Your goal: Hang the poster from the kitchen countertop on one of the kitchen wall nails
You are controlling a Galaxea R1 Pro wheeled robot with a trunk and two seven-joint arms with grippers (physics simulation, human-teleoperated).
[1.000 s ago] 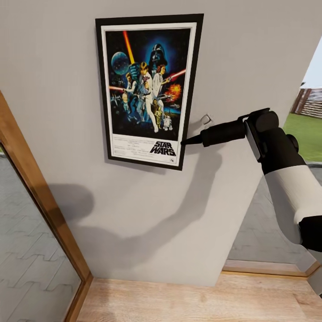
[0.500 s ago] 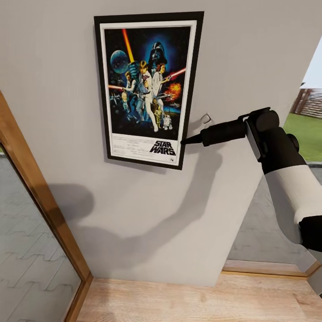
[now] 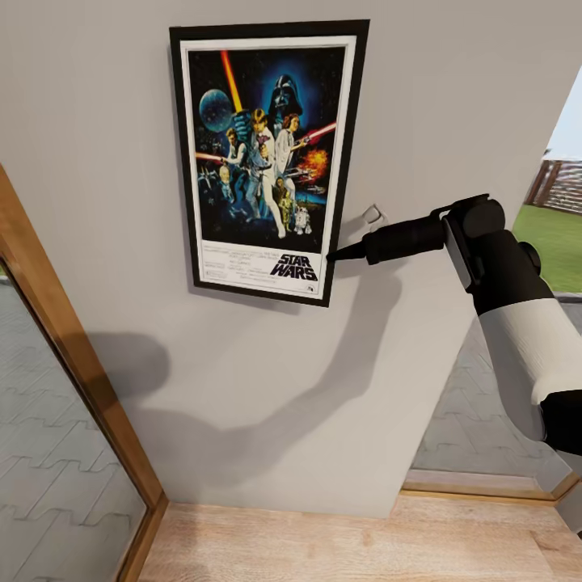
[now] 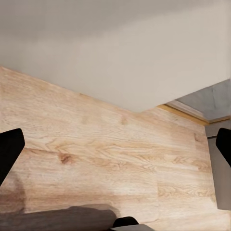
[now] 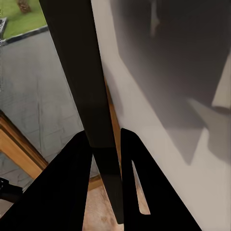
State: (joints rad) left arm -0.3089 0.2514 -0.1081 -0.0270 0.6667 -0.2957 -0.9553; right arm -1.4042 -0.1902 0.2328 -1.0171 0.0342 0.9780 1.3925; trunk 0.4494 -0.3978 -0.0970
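Head view: the poster (image 3: 267, 162) lies flat against the grey wall (image 3: 242, 388), upright. The right gripper (image 3: 333, 257) meets its lower right edge, just below a wall nail (image 3: 373, 215).

Left wrist view: the left gripper (image 4: 115, 149) is spread wide above the wooden floor (image 4: 106, 159).

Right wrist view: both fingers (image 5: 72, 187) flank the poster's black edge (image 5: 82, 82), apparently clamping it.

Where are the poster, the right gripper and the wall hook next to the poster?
poster (image 3: 263, 153): head view, on the printed picture's middle.
right gripper (image 3: 333, 256): head view, at the fingers' tips on the poster's black frame.
wall hook (image 3: 373, 215): head view, on the small hook itself.
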